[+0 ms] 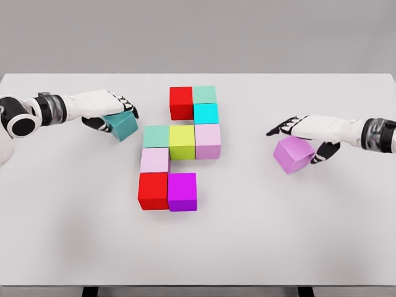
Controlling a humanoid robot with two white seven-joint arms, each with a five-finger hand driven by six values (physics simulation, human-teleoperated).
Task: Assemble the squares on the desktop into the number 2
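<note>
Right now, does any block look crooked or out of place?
Yes: the teal block in the left hand and the purple block under the right hand sit tilted, apart from the neatly aligned central cluster.

nine-cube cluster point(180, 148) mid-table; teal cube point(123, 126) left, purple cube point(293, 154) right

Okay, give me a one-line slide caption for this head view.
Left hand grips a teal cube, right hand a purple cube, flanking a partly built block "2" on the white table.

Single head view, looking steeply down from above onto the flat white desk point(62, 235), near, facing forward.
</note>
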